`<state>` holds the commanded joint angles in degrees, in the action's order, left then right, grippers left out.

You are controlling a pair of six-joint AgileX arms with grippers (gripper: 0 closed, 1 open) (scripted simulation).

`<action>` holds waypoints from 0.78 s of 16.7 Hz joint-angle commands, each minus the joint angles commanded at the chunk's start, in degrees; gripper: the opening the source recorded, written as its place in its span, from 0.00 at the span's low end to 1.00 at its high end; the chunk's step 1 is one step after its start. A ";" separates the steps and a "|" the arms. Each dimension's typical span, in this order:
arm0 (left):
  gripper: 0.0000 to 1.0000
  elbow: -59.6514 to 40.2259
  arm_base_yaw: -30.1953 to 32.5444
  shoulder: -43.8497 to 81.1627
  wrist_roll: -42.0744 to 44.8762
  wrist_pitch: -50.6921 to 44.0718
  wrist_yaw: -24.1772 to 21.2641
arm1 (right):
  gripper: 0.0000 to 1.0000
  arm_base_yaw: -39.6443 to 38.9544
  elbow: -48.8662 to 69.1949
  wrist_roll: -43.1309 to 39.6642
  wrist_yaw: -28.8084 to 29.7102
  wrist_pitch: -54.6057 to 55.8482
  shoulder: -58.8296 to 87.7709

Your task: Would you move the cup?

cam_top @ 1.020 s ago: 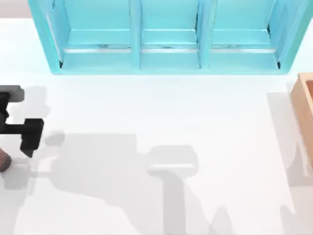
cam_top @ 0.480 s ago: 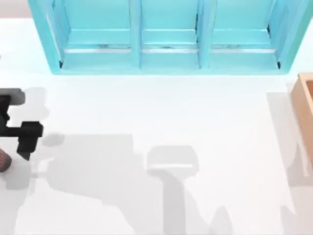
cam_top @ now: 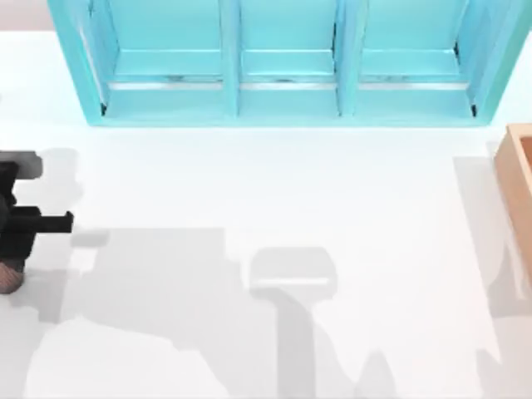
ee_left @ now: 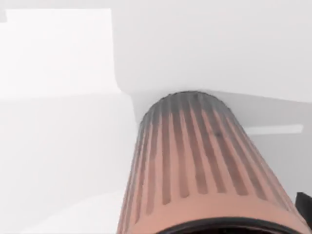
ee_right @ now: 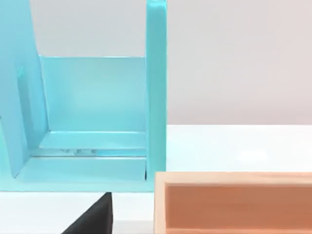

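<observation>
Left fingers: we cannot tell whether they are spread or pinching; in the left wrist view just a dark corner shows beside the cup (ee_left: pixel 204 170).
Left gripper (cam_top: pixel 18 245): at the table's far left edge in the top view, dark body directly over the cup, a black bar sticking out toward the right.
Cup: we see it in the top view as a small reddish-brown sliver (cam_top: pixel 10 277) at the left edge, just under the gripper, mostly covered by it. In the left wrist view it is close up, ribbed side and dark rim visible, standing on the white table (ee_left: pixel 58 146).
Right gripper: we see a dark part in the right wrist view (ee_right: pixel 92 217); finger state cannot be told.
Right arm: its wrist view looks at the shelf end and the box, so it sits toward the right side.
Shelf (cam_top: pixel 283 75): turquoise, three bays, along the far edge of the table, well apart from the cup; its end panel (ee_right: pixel 156 92) shows in the right wrist view.
Box (cam_top: pixel 519 187): tan wood, at the right edge, near the shelf's right end; also (ee_right: pixel 234 204).
Table (cam_top: pixel 274 183): white, with grey shadows of the arms on the near half.
</observation>
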<state>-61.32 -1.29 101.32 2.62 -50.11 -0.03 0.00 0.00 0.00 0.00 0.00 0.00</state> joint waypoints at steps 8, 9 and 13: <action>0.00 0.00 0.00 0.00 0.00 0.00 0.00 | 1.00 0.00 0.00 0.00 0.00 0.00 0.00; 0.00 0.00 0.00 0.00 0.00 0.00 0.00 | 1.00 0.00 0.00 0.00 0.00 0.00 0.00; 0.00 -1.36 -1.93 0.50 1.90 -0.80 -0.23 | 1.00 0.00 0.00 0.00 0.00 0.00 0.00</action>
<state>-62.68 -3.22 101.82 4.51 -50.90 -0.26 0.00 0.00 0.00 0.00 0.00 0.00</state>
